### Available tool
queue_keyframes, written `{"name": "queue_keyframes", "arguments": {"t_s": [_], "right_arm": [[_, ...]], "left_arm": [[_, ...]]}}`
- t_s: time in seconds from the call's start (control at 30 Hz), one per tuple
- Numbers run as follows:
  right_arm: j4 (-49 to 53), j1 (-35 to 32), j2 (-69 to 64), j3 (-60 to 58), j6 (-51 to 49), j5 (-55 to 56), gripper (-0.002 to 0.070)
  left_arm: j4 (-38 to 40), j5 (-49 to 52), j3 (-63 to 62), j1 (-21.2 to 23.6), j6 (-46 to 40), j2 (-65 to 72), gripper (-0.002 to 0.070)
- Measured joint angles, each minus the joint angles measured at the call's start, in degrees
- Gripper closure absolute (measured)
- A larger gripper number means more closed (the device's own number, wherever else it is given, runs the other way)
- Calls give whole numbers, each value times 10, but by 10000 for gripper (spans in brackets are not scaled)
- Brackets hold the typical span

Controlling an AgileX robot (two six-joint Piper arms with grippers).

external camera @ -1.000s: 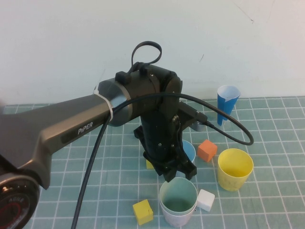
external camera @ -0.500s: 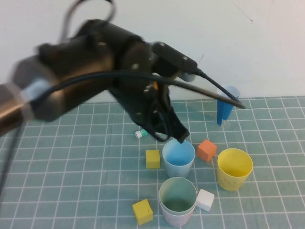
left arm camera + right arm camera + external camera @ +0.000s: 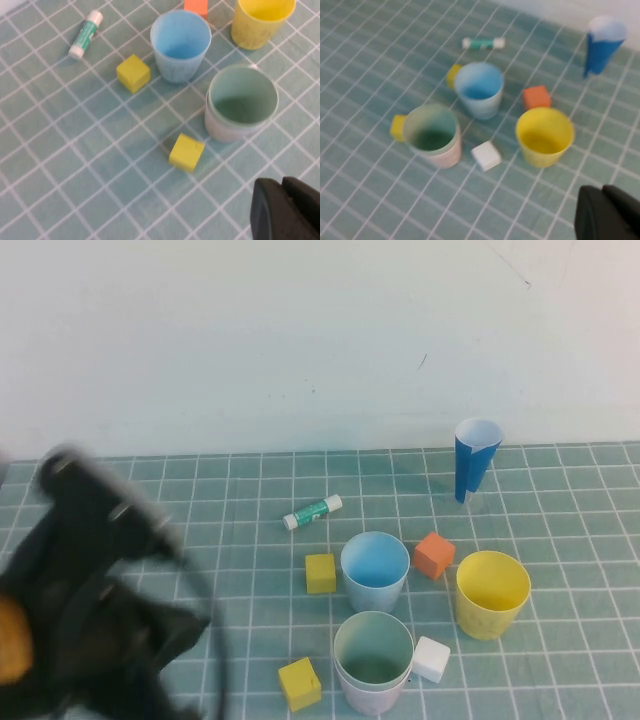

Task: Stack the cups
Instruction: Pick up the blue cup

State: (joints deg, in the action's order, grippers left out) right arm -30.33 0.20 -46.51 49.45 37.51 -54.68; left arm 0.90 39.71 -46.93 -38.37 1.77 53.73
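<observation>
- We see the left end effector (image 3: 90, 630) high over the near left of the desk (image 3: 560, 680), well apart from all the cups. It is a dark blur, but its fingers are together.
- The right end effector (image 3: 607, 212) shows only as a dark bit in its own wrist view, and its fingers are together too.
- Nearest us, the pale green cup (image 3: 373, 650) sits inside the pink cup (image 3: 372, 697).
- A white cube (image 3: 432, 659) is just beside that stack on its right, and a yellow cube (image 3: 300, 683) is near it on the left.
- The yellow cup (image 3: 492, 592) stands upright alone, further right.
- Behind the stack the light blue cup (image 3: 375, 570) stands upright, between another yellow cube (image 3: 320, 573) and an orange cube (image 3: 434, 554).
- Further back lies a small green and white tube (image 3: 312, 511).
- Farthest, a dark blue paper cone (image 3: 474, 460) stands by the wall.
</observation>
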Motion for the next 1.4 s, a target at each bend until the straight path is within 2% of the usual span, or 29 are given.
{"name": "queue_keyframes", "arguments": {"t_s": [0.13, 0.27, 0.37, 0.43, 0.53, 0.6, 0.87, 1.07, 1.3, 1.4], "right_arm": [[-54, 9, -81, 45, 40, -72, 679], [-54, 59, -149, 106, 43, -105, 679], [18, 131, -212, 166, 2, -143, 679], [100, 193, -263, 212, -37, -156, 679], [195, 252, -342, 275, -73, -159, 679], [214, 267, -388, 309, -81, -159, 679], [187, 274, -558, 438, -79, -159, 661], [185, 274, -632, 488, -77, -158, 536], [170, 274, -696, 510, -50, -150, 288], [168, 274, -717, 512, -35, -130, 228]], "left_arm": [[-1, -10, 94, 0, 2, -115, 673], [-2, -32, 164, 0, 2, -205, 673], [-2, -37, 190, 0, 2, -254, 673], [-2, -38, 196, 0, 2, -274, 673], [-2, -42, 200, 0, 2, -289, 673], [-2, -42, 200, 0, 2, -290, 673], [10, -42, 200, 0, 2, -290, 673], [12, -42, 200, 0, 2, -290, 673], [11, -42, 200, 0, 2, -290, 673], [11, -42, 200, 0, 2, -290, 673]]}}
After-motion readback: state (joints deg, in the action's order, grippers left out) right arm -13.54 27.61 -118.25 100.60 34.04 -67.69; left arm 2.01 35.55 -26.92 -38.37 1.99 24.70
